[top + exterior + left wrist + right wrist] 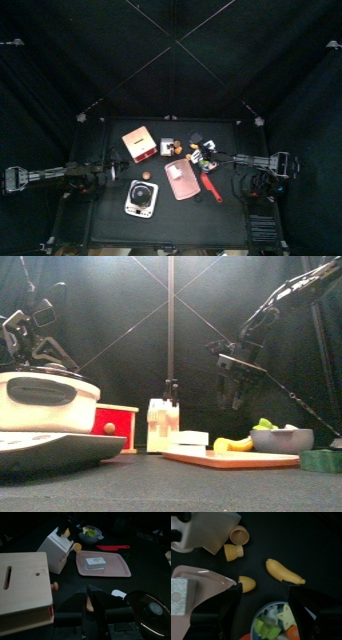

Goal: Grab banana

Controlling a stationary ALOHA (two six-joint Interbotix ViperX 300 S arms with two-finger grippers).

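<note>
My right gripper (pixel 264 607) hangs above the table with its two black jaws spread wide and nothing between them. Just beyond the jaw tips lies the banana (pixel 283 571), small and yellow, flat on the bare black tabletop and touching nothing. From the front it shows as a yellow shape (pixel 234 443) low on the table toward the right edge, behind the pink tray (pixel 230 458) and beside the grey bowl (pixel 282 439). The bowl (pixel 276 624) sits directly under my right gripper, filled with green and yellow toy food. A yellow corn-cob-shaped piece (pixel 246 583) lies near the tray's corner, and two tan cup-like pieces (pixel 236 543) rest further off beside the white block (pixel 201 529). A small pale box (pixel 96 562) sits on the tray.

My left gripper (pixel 89 603) is raised near the table's left edge, its jaws close together, holding nothing. Beside it stands the red-and-white box (pixel 23 587), and a round grey lid (pixel 152 613) is on its other side. A red utensil (pixel 113 547) lies beyond the tray.

I can read no writing on any object.
</note>
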